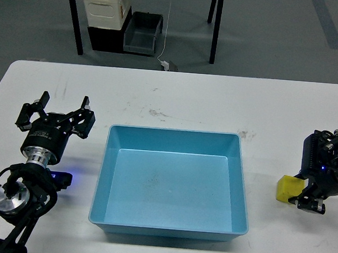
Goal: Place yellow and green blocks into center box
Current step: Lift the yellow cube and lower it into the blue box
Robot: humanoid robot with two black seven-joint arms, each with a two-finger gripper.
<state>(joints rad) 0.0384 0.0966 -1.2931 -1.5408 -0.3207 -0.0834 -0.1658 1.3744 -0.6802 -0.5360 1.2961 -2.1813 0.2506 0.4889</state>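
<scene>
A yellow block lies on the white table to the right of the blue centre box. My right gripper is closed on the block, holding it. It is dark, and I cannot tell its fingers apart. My left gripper is open and empty, above the table to the left of the box. The box is empty inside. No green block is in view.
Beyond the table's far edge stand black table legs, a cream crate and a dark bin on the floor.
</scene>
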